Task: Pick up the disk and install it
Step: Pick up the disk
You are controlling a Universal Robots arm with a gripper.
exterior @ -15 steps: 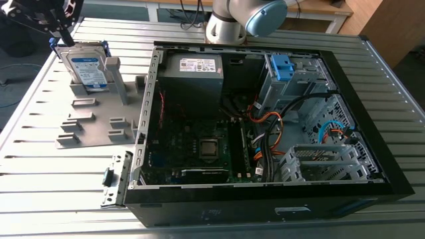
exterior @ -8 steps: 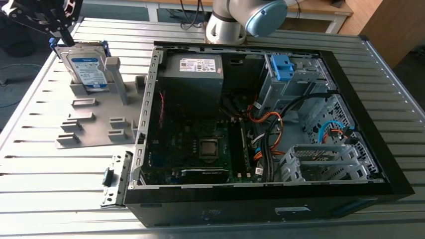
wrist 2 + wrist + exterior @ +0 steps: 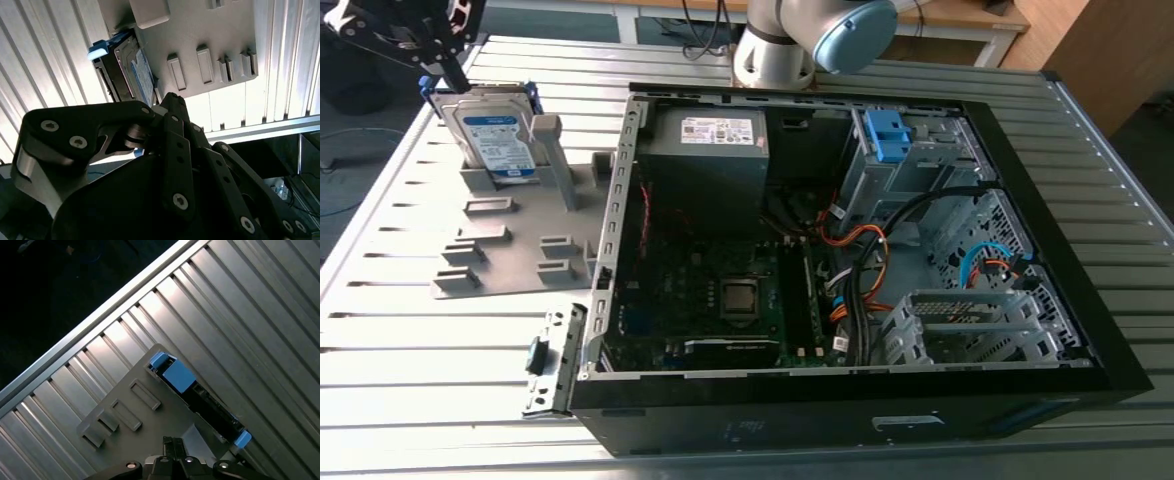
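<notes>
I am hovering my gripper (image 3: 447, 68) just above the disk (image 3: 500, 140), which is standing upright in the rack (image 3: 494, 255); the gripper is closed. I am judging this the pick-up step, calling for squaring onto the disk's top edge.

Light glares off the ribbed silver desk (image 3: 427, 340), beyond whose far edge stand a white-framed wooden table (image 3: 961, 22) and a wooden cabinet (image 3: 1107, 60), with dim grey floor (image 3: 340, 170) at the exterior view's left.
</notes>
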